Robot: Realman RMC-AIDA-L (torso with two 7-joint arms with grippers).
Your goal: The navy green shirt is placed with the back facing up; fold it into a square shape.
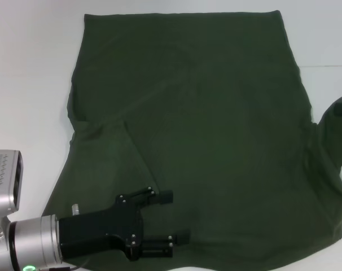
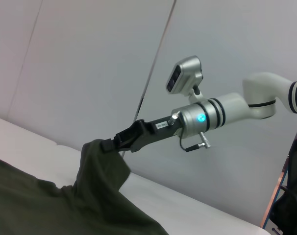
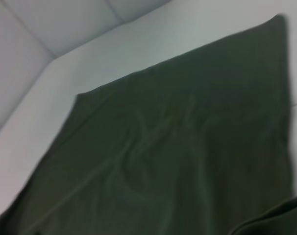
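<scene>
we see the navy green shirt (image 1: 205,141) spread over most of the head view, its dark olive fabric lying on the white table (image 1: 30,73) from the straight edge near the top of the frame down to the bottom edge. a soft diagonal crease runs through the lower left part of the cloth, where one layer seems to lie over another.

our left gripper (image 1: 174,217) sits at the lower left of the head view, black, on a silver wrist, and it hangs over the near left part of the shirt. its two fingers are spread apart with a gap between them, and we see no cloth caught in that gap; whether the lower finger touches the fabric we cannot tell.

our right gripper (image 2: 111,144) shows only as a small dark tip at the right edge of the head view, about midway down, where a flap of the shirt rises off the table. in the left wrist view, at the middle of the frame, we see it more plainly: the black fingers are clenched on a bunched corner of the shirt, and the cloth drapes down from them to the table.

the right wrist view is filled with the flat shirt (image 3: 178,147) on the white surface.
</scene>
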